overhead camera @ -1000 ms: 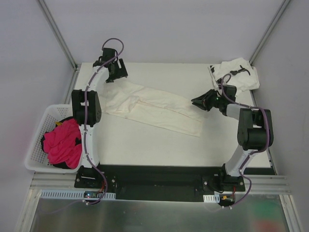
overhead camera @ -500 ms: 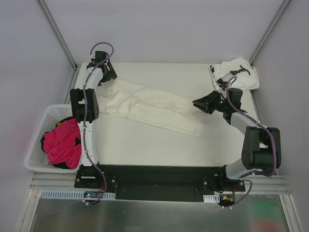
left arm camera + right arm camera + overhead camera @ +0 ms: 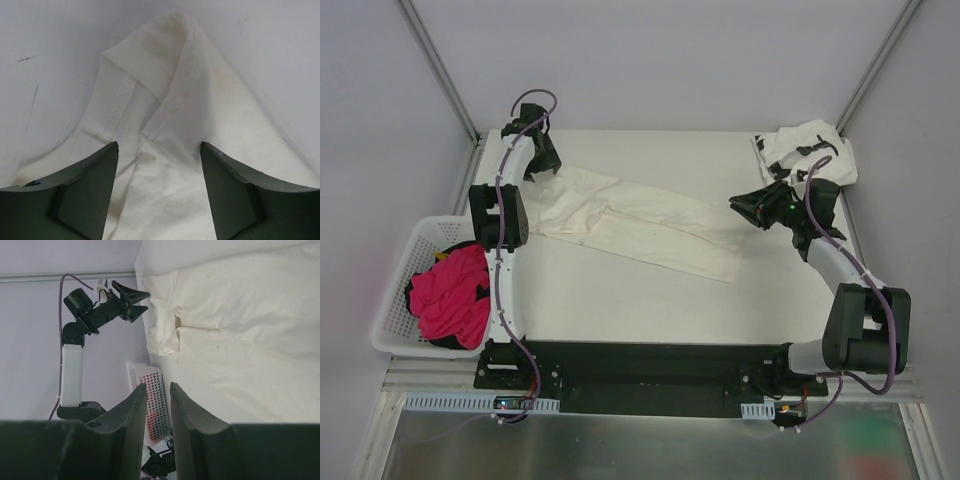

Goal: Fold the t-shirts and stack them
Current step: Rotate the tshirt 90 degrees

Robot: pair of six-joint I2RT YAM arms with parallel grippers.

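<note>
Basket (image 3: 395,270): white plastic one sitting off the table's left edge, with a pink cloth (image 3: 450,295) bunched up in it and something dark under that.

Left gripper (image 3: 159,146): up at the far left corner with the jaws spread wide and gripping nothing. It's right over the left end of the cream t-shirt (image 3: 640,225), and from the wrist cam a folded, seamed corner of it shows in the gap. Can't tell if the fingers actually touch the cloth.

Cream t-shirt: lying flat on the table (image 3: 620,300) as a long folded strip. It runs diagonally from the far left corner down toward the middle right.

Right gripper (image 3: 157,386): jaws pinched down to a thin slit with nothing in it. It hangs just past the strip's right end, pointing left.

Printed t-shirt (image 3: 815,150): white with black marks, roughly folded in the far right corner, well apart from the cream one.
</note>
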